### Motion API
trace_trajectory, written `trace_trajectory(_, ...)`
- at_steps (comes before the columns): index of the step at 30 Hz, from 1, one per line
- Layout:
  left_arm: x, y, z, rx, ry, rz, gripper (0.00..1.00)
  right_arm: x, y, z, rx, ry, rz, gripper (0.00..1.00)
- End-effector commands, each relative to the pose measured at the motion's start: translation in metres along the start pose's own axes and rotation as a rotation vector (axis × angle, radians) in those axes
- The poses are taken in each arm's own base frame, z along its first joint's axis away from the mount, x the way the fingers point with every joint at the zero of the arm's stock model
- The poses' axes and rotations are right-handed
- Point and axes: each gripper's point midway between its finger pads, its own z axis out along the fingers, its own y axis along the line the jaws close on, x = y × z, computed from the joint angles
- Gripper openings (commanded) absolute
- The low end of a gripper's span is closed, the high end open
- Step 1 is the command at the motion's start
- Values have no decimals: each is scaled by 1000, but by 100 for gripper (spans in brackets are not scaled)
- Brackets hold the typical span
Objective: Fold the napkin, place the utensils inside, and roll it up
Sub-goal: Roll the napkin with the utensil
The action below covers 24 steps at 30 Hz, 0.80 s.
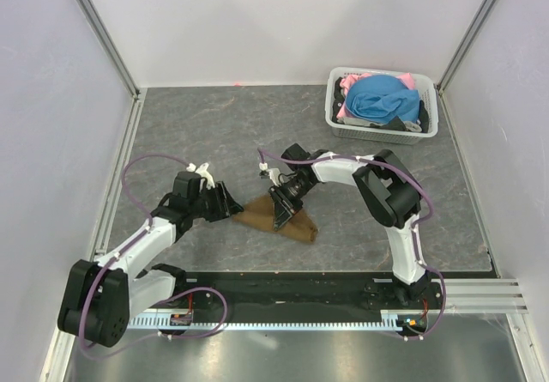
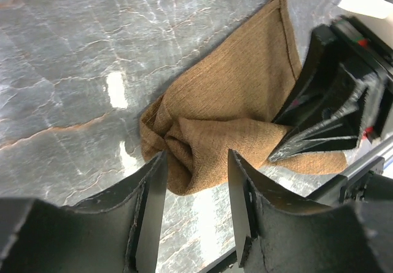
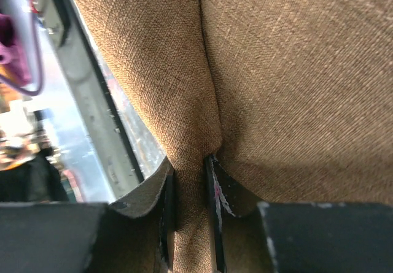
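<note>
Top external view: the napkin (image 1: 300,226) lies folded on the table (image 1: 197,124), well apart from the basket (image 1: 340,123), nearer the arm bases and to its left. Its long axis runs left to right, with the right end pointing slightly toward the bases. The right hand (image 1: 280,217) is clenched on a fold near the middle. The left hand (image 1: 230,205) is released, its spread fingers (image 2: 150,211) just at the crumpled left end.

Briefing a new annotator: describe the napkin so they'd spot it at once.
On the grey table, look near the front middle, at the right gripper. The napkin it pinches is crumpled brown cloth, unlike the blue and pink clothes in the basket.
</note>
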Motion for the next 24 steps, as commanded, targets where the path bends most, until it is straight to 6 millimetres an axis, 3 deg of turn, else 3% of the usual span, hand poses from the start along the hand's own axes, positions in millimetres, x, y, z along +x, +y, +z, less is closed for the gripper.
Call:
trace_trajectory(1,-7,-12,6,78,-32,14,50,21,-9,12,-35,89,86,25)
trace_trajectory(6,-10,-13,14,103,-41,23,44,20,-16,16,-32,96,105,25)
trace_trajectory(9,-3,-10,19,101,-8,15,34,18,-18,14,-27,88,107,26)
trace_trajectory(15,18,1,30,78,93,-30,3,12,-20,9,-12,71,114,29)
trace_trajectory(20,27,12,38,25,173,-51,2,0,-18,-3,48,35,87,37)
trace_trajectory(24,33,17,45,-8,233,-72,2,-15,-14,-20,137,-25,47,52)
